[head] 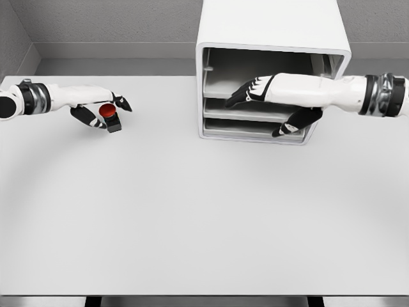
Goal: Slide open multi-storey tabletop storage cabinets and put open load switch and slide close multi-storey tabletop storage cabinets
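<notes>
The load switch (110, 117), red-capped, stands on the table between the left hand's open fingers, well apart from the storage cabinet (271, 70). The right hand (275, 105), fingers spread and empty, is held at the cabinet's open front, so the opening step seems done. Closing the left hand on the switch is judged to be called for next.

I see the cabinet (271, 38) at the back right of the surface (192, 217), the load switch (110, 117) well apart at far left.

Smooth matt white table (192, 224); cabinet (271, 29) glossy white (grey metallic inside).
</notes>
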{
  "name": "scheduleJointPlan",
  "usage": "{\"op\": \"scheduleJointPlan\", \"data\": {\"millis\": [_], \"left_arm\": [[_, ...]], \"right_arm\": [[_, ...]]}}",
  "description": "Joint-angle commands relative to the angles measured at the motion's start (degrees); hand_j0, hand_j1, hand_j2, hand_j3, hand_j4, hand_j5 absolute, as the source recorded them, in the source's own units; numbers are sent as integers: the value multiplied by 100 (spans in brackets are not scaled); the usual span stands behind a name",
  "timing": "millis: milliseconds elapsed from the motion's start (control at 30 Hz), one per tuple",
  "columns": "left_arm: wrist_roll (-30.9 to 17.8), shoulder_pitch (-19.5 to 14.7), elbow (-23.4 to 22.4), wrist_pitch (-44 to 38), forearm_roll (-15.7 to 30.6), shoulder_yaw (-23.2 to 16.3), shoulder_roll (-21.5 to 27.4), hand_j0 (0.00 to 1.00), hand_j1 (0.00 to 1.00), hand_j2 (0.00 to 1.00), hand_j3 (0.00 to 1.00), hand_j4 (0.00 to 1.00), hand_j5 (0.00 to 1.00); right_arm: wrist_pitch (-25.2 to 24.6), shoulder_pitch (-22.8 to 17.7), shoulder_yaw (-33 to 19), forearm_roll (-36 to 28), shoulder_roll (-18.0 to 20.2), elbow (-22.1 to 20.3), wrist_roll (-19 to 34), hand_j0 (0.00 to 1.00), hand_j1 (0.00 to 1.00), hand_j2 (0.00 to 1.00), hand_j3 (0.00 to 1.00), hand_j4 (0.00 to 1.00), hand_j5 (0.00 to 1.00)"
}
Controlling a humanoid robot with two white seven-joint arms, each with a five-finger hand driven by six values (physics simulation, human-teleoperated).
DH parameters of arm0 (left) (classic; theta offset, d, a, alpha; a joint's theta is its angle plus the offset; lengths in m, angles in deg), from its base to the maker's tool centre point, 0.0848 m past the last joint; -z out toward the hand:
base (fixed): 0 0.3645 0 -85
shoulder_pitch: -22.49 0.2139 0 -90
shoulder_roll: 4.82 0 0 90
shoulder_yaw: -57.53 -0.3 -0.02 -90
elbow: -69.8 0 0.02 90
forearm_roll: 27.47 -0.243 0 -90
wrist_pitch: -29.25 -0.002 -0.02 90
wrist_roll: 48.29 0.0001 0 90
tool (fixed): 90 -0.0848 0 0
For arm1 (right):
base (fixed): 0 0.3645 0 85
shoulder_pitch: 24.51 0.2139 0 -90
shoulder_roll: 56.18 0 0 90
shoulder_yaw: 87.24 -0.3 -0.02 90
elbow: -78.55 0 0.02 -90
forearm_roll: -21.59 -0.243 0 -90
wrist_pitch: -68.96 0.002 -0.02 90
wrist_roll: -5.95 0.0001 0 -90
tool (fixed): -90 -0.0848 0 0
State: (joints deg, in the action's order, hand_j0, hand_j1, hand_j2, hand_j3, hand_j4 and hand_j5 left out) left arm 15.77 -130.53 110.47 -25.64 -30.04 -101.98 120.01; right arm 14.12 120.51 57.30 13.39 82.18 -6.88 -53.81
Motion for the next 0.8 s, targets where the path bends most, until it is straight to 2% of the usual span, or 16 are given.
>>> {"op": "scheduleJointPlan", "data": {"millis": [0,67,233,467,633,767], "left_arm": [[2,0,11,-11,28,17,-3,69,69,69,69,69,69],[2,0,11,-11,28,8,-12,66,66,66,66,66,66],[-7,0,11,-11,28,-10,-12,60,60,60,60,60,60],[-16,9,11,-11,20,-27,-3,48,48,48,48,48,48],[-16,-18,46,-11,28,-18,6,46,46,46,46,46,46],[-16,-105,152,-11,28,-18,23,46,46,46,46,46,46]], "right_arm": [[-16,-9,-75,-41,-2,9,-10,94,94,94,94,94,94],[-16,-27,-251,-50,7,26,-1,94,94,94,94,94,94],[-18,-44,-251,90,-125,185,8,94,94,94,94,94,94],[-308,-132,-269,249,-239,264,-10,94,94,94,94,94,94],[-308,-132,-365,284,-239,589,16,94,94,94,94,94,94],[-317,-132,-365,293,-248,633,25,94,94,94,94,94,94]]}}
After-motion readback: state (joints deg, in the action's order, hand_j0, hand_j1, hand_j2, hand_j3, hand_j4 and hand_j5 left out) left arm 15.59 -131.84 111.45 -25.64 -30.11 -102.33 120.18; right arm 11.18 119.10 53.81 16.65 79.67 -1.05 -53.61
